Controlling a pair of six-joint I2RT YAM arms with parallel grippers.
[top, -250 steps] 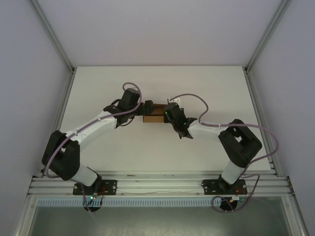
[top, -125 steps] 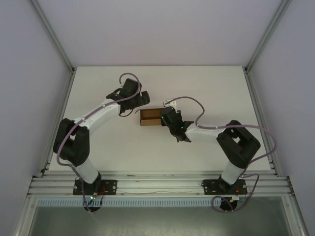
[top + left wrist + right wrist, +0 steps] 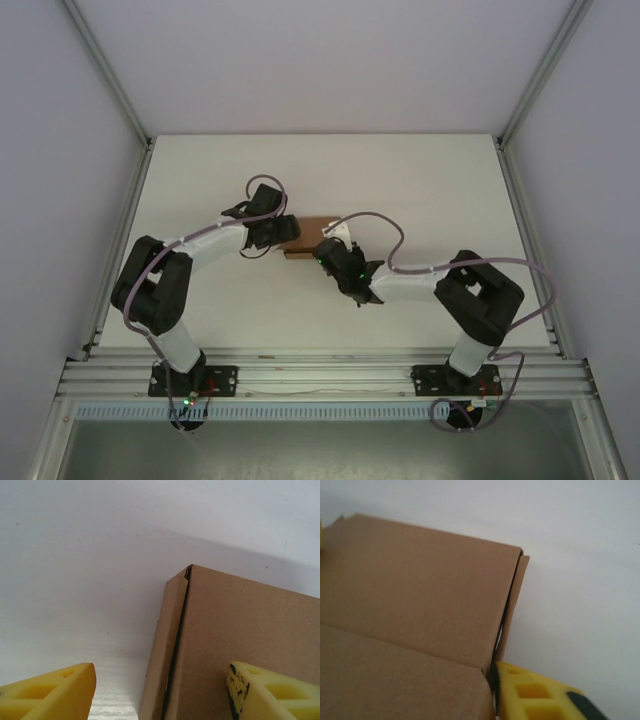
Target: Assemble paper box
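The paper box (image 3: pixel 307 233) is a small folded brown cardboard box on the white table, between my two grippers. My left gripper (image 3: pixel 281 232) is at its left end. In the left wrist view the box (image 3: pixel 240 630) shows a side flap standing slightly off the top panel. My left gripper (image 3: pixel 161 674) is open: one yellow finger (image 3: pixel 55 690) is over the table, the other (image 3: pixel 275 690) over the box top. My right gripper (image 3: pixel 327 254) is at the box's near right. One yellow finger (image 3: pixel 540 695) lies against the side flap of the box (image 3: pixel 415 595); the other finger is hidden.
The white table (image 3: pixel 420 190) stretches out behind and to both sides of the box. Aluminium frame rails (image 3: pixel 320 375) run along the near edge, where the arm bases are bolted. Grey walls close in the left, right and back.
My left gripper swung away to the back left, then came back to the box's left end with narrower jaws. My right gripper and the box shifted left and nearer.
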